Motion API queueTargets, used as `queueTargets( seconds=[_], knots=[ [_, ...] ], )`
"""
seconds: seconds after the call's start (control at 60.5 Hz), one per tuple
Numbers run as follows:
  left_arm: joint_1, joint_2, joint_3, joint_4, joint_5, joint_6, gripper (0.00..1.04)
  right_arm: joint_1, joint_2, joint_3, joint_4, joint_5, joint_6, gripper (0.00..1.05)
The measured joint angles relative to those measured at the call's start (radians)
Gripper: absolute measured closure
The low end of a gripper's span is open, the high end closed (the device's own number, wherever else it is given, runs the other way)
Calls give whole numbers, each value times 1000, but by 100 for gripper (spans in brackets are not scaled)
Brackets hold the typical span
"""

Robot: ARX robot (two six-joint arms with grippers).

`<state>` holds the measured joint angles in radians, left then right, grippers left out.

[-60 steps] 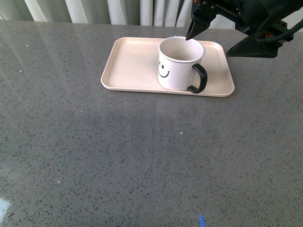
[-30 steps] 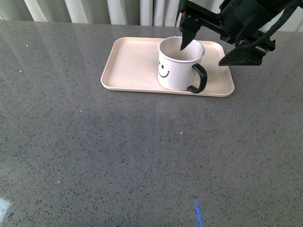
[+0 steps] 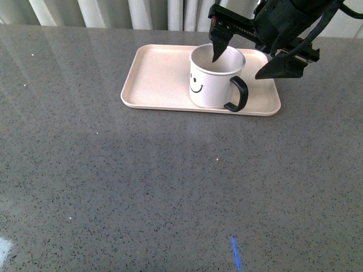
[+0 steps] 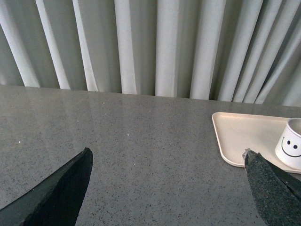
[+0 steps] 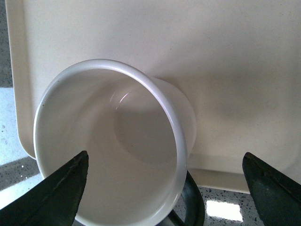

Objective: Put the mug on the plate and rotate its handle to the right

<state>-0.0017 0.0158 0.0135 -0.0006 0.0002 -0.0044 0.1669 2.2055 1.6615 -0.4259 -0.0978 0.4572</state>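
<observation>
The cream-white mug [image 3: 211,85] stands upright on the right half of the pale plate [image 3: 159,76], smiley face toward me. Its black handle [image 3: 239,94] points to the front right. My right gripper [image 3: 237,67] hangs open over the mug: one finger [image 3: 216,52] dips at the mug's opening, the other [image 3: 278,67] stays outside, over the plate's right end. In the right wrist view the mug's rim [image 5: 176,127] and handle [image 5: 194,203] lie between the open gripper [image 5: 165,156] fingers, above the plate [image 5: 235,70]. My left gripper [image 4: 167,153] is open over bare table, left of the plate [image 4: 240,136] and mug [image 4: 291,148].
The grey speckled tabletop [image 3: 142,187] stretches wide in front of the plate. Pale curtains [image 4: 150,47] hang behind the table's far edge. A small blue mark [image 3: 234,258] lies near the front edge.
My right gripper has moved left and lower, bringing one finger from beside the mug's far rim to its opening. The mug and plate have not moved.
</observation>
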Motion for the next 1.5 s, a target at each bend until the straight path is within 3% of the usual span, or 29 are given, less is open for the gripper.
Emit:
queueTargets(
  seconds=[0.066, 0.198, 0.331, 0.612, 0.909, 1.107, 1.504],
  knots=[
    [0, 0, 0, 0, 0, 0, 9, 2, 4, 10, -3, 2, 1, 58],
    [0, 0, 0, 0, 0, 0, 9, 3, 23, 52, -26, 11, 3, 88],
    [0, 0, 0, 0, 0, 0, 9, 2, 25, 54, -33, 19, 0, 103],
    [0, 0, 0, 0, 0, 0, 9, -20, 29, 177, -143, 15, -135, 103],
    [0, 0, 0, 0, 0, 0, 9, -29, 77, 333, -283, -89, -428, 103],
    [0, 0, 0, 0, 0, 0, 9, -29, 159, 445, -364, -98, -576, 103],
    [0, 0, 0, 0, 0, 0, 9, -28, 281, 644, -446, -122, -663, 103]
  ],
)
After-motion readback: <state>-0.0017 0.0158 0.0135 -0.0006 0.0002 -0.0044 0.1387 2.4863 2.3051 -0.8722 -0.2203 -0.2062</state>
